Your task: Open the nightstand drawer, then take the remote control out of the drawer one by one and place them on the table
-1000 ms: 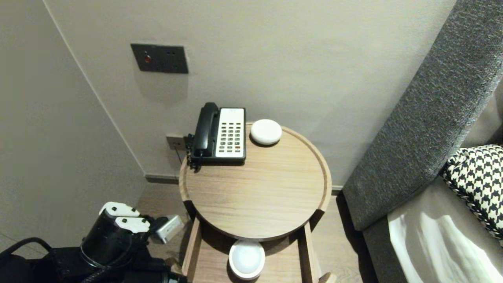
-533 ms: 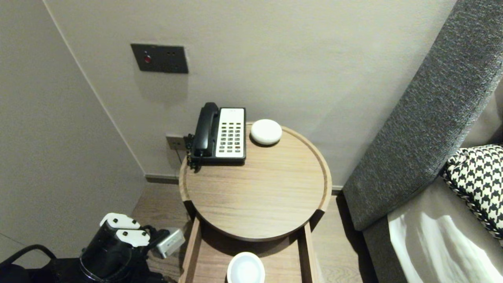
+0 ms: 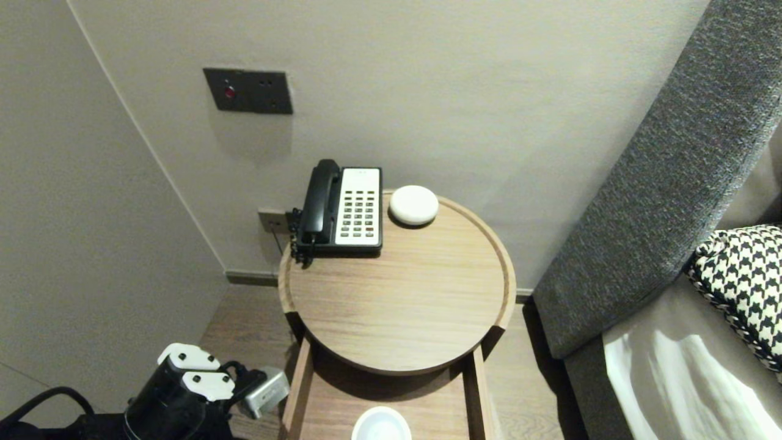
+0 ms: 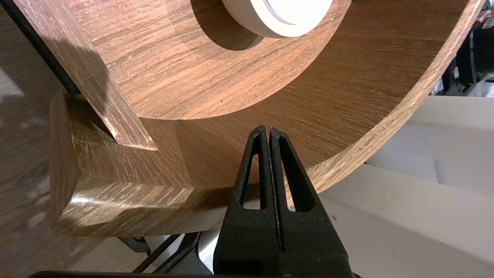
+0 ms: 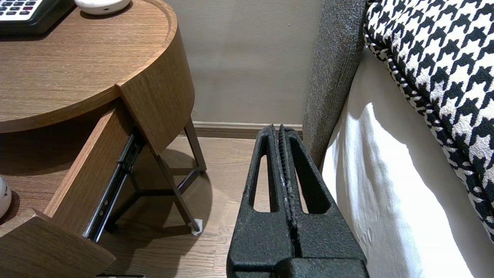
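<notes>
Wood drawer (image 3: 298,391) open, lower centre. Left gripper (image 4: 268,129), pressed together, at its front; right gripper (image 5: 278,127) parked, same. Sliding step, probably; next needs a straight, even force.

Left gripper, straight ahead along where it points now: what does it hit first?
Probably the open drawer's curved front: the shut left gripper lines up with it in the left wrist view, short of the white dish inside the drawer. Depth is unclear.

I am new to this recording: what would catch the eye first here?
The round wooden table with a black-and-white telephone at its back edge, and its open drawer holding a white dish. The left gripper, shut, points at the drawer's curved front; the right gripper, shut, hangs beside the bed.
</notes>
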Controlling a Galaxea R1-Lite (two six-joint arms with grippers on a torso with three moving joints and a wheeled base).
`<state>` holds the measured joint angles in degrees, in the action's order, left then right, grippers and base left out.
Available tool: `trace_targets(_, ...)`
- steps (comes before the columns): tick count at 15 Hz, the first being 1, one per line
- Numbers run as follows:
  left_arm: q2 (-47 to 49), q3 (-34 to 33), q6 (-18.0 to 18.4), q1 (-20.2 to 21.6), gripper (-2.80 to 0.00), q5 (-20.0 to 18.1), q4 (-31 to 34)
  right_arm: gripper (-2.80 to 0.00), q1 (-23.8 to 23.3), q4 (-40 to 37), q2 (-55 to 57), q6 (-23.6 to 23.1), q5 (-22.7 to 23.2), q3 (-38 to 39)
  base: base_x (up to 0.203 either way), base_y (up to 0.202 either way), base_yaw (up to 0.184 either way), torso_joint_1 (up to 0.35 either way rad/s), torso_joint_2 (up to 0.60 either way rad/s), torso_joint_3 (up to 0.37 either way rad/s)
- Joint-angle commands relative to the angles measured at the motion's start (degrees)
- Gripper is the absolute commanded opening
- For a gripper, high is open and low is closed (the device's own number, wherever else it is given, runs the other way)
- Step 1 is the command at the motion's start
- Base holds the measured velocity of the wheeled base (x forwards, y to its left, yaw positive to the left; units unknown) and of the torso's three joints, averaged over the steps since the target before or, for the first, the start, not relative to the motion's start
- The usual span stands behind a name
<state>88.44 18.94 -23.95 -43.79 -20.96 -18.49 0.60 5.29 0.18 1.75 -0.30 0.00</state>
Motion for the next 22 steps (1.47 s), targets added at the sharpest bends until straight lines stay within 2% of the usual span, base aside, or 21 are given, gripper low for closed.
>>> trace_targets(1,-0.63,1.19,-0.16,0.02,-2.80,0.35,-0.17,-2.80,0.09,0.07,0.08,0.01,0.01,2.29,0.000,0.000,0.000,0.000,0.00,0.000)
trace_targets(3,-2.33,5.05,-0.15,0.16,-2.80,4.44,2.89,-2.80,0.02,0.07,0.08,0.01,0.04,2.29,0.000,0.000,0.000,0.000,0.00,0.000)
trace_targets(4,-3.23,7.75,-0.17,0.18,-2.80,6.65,7.69,-2.80,0.02,0.07,0.10,0.01,-0.01,2.29,0.000,0.000,0.000,0.000,0.00,0.000)
trace_targets(7,-6.11,20.36,-1.14,0.20,-2.80,9.69,29.64,-2.80,0.02,0.07,0.08,0.01,-0.05,2.29,0.000,0.000,0.000,0.000,0.00,0.000)
trace_targets(9,-6.74,31.83,-3.47,0.37,-2.80,10.55,43.53,-2.80,0.02,0.07,0.08,0.01,-0.05,2.29,0.000,0.000,0.000,0.000,0.00,0.000)
trace_targets(11,-5.97,38.70,-6.92,0.51,-2.80,12.81,53.26,-2.80,0.02,0.07,0.08,0.01,0.04,2.29,0.000,0.000,0.000,0.000,0.00,0.000)
trace_targets(15,2.38,42.62,-7.72,-1.06,-2.80,13.82,57.41,-2.80,0.02,0.07,0.08,0.01,-0.05,2.29,0.000,0.000,0.000,0.000,0.00,0.000)
trace_targets(19,9.34,49.11,-7.90,-2.38,-2.80,13.98,58.10,-2.80,0.02,0.07,0.08,0.01,0.00,2.29,0.000,0.000,0.000,0.000,0.00,0.000)
trace_targets(22,11.75,51.44,-8.13,-3.49,-2.80,14.82,58.62,-2.80,0.10,0.07,0.08,0.01,-0.01,2.29,0.000,0.000,0.000,0.000,0.00,0.000)
